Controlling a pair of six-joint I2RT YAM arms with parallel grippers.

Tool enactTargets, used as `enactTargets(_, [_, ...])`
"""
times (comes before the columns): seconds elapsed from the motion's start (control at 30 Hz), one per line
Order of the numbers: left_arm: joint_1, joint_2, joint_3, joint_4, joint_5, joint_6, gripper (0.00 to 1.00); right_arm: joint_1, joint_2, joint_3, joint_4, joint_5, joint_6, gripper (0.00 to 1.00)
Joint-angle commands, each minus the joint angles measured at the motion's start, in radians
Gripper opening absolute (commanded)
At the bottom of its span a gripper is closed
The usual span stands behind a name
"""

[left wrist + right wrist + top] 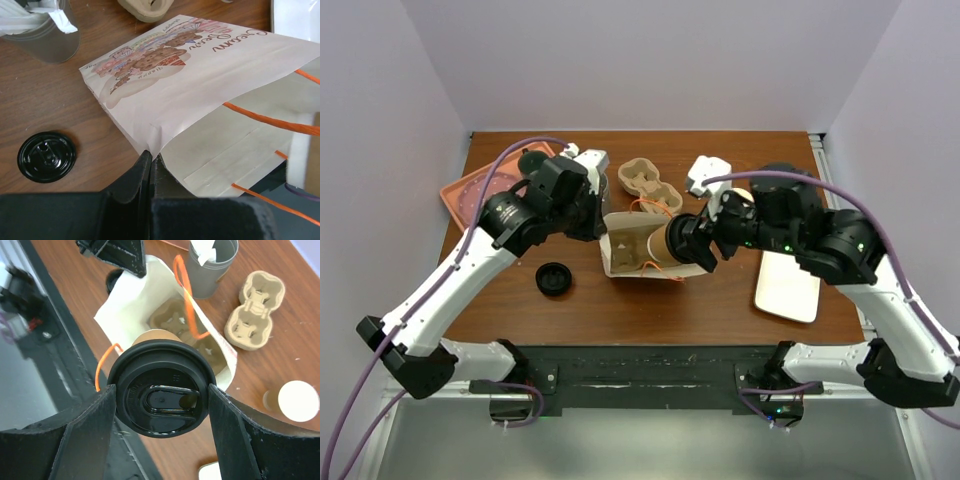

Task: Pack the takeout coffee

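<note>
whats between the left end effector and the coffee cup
The open paper bag with a cardboard carrier inside, seen in the top view. The left end effector pinches its edge; the right end effector holds the coffee cup.

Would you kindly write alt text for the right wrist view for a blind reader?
The right claw grips the lidded takeout coffee over an open paper bag with orange handles and a cup carrier inside. The left claw holds the bag's edge; a grey tumbler and a spare carrier stand beyond.
</note>
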Motion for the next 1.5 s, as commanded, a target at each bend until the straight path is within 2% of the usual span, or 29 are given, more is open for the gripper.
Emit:
enactTargets(0.0, [0.005, -0.070, -0.066, 0.177, 0.105, 0.002, 0.00, 0.090, 0.028, -0.003, 0.034, 0.202, -0.117, 0.23])
enactTargets(0.13, [0.004, -0.150, -0.211, 0.391, 0.170, 0.004, 0.00, 0.147, 0.056, -0.020, 0.035, 0.262, -0.221, 0.23])
enactTargets(0.3, [0.004, -0.170, -0.268, 0.443, 0.191, 0.008, 0.00, 0.260, 0.077, -0.101, 0.015, 0.371, -0.330, 0.24])
enactTargets(0.43, [0.004, -0.196, -0.312, 0.496, 0.230, 0.070, 0.00, 0.275, 0.073, -0.167, 0.110, 0.440, -0.408, 0.24])
enactTargets(0.6, [0.005, -0.196, -0.345, 0.484, 0.272, 0.186, 0.00, 0.275, 0.079, -0.256, 0.219, 0.423, -0.485, 0.23])
enactTargets(0.7, [0.005, -0.178, -0.322, 0.438, 0.231, 0.225, 0.00, 0.276, 0.079, -0.304, 0.233, 0.400, -0.533, 0.23])
enactTargets(0.93, [0.004, -0.227, -0.341, 0.518, 0.285, 0.260, 0.00, 0.275, 0.054, -0.416, 0.233, 0.336, -0.628, 0.20])
enactTargets(1.1, [0.002, -0.273, -0.404, 0.549, 0.313, 0.312, 0.00, 0.279, 0.008, -0.551, 0.395, 0.415, -0.760, 0.23])
enactTargets(1.23, [0.004, -0.281, -0.410, 0.529, 0.308, 0.340, 0.00, 0.279, -0.024, -0.656, 0.428, 0.445, -0.783, 0.22])
enactTargets(1.47, [0.002, -0.261, -0.404, 0.529, 0.348, 0.334, 0.00, 0.276, -0.015, -0.733, 0.532, 0.449, -0.809, 0.23])
